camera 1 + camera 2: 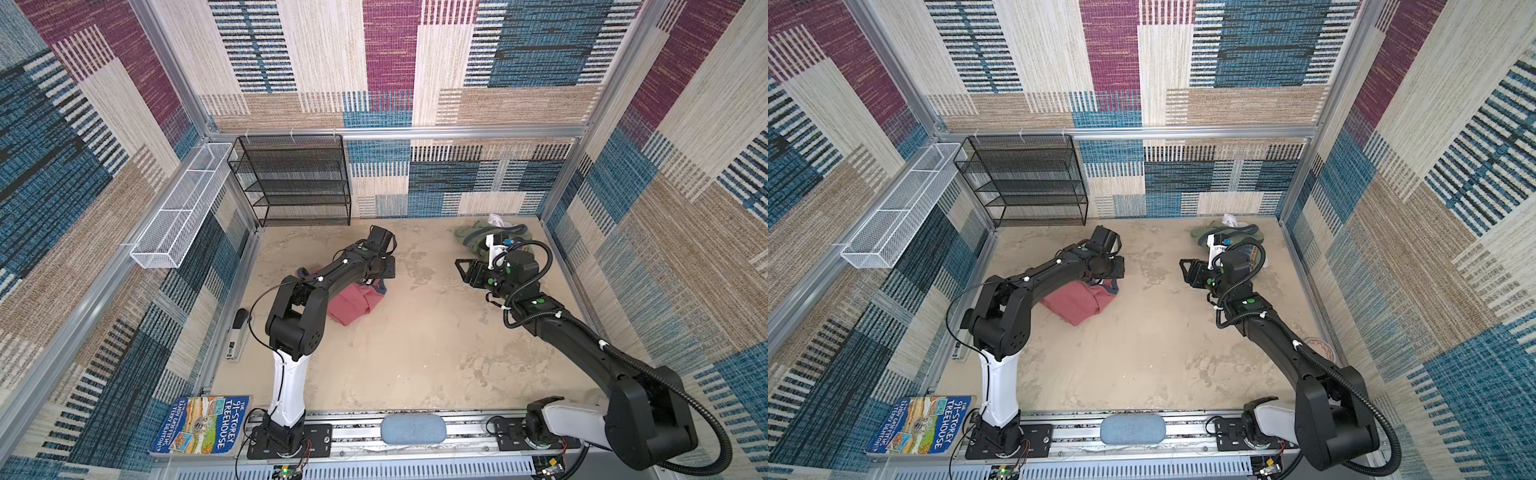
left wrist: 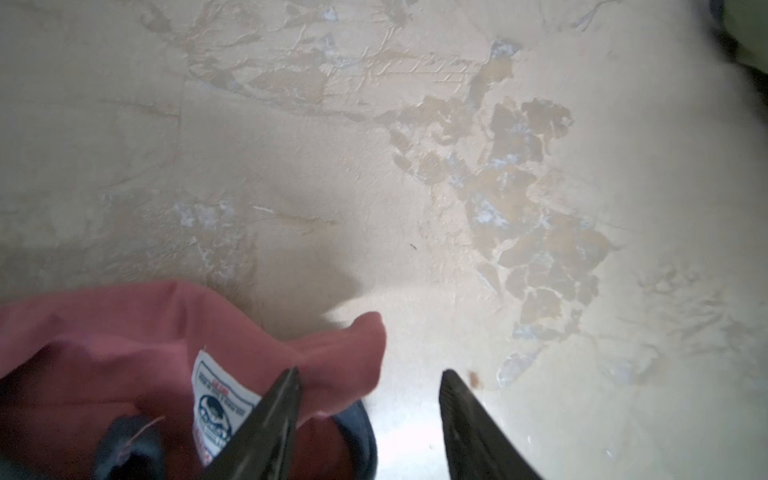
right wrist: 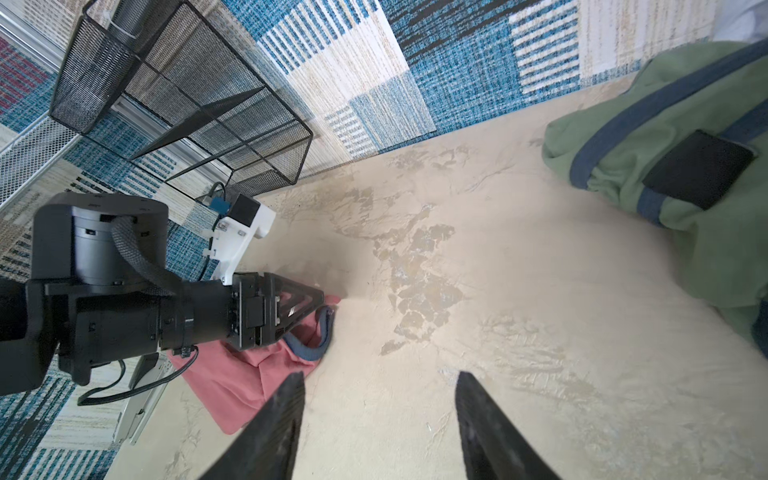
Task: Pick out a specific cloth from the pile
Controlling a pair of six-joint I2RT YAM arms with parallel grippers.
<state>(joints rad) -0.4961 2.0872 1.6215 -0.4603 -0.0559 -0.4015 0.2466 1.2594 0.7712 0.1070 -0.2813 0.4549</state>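
Note:
The cloth (image 1: pixel 353 305) (image 1: pixel 1077 303), faded red with navy trim (image 2: pixel 357 428), lies crumpled on the beige table left of centre, apart from the pile. Its white label (image 2: pixel 216 395) shows beside one finger. My left gripper (image 1: pixel 380 266) (image 1: pixel 1113 268) (image 2: pixel 370 372) hovers over the cloth's far edge, jaws apart, nothing clamped between them. The pile (image 1: pixel 478 237) (image 1: pixel 1221 232) (image 3: pixel 665 124), olive green with navy stripes and a bit of white (image 1: pixel 496 219), sits at the back right corner. My right gripper (image 1: pixel 461 266) (image 1: pixel 1185 266) (image 3: pixel 380 374) is open just in front of the pile, pointing toward the cloth (image 3: pixel 232 386).
A black mesh shelf (image 1: pixel 291 183) stands against the back wall at left. A white wire basket (image 1: pixel 183 208) hangs on the left wall. A stapler-like object (image 1: pixel 239 332) lies by the left edge. A book (image 1: pixel 201 424) and a blue-grey pad (image 1: pixel 413 430) sit at the front rail.

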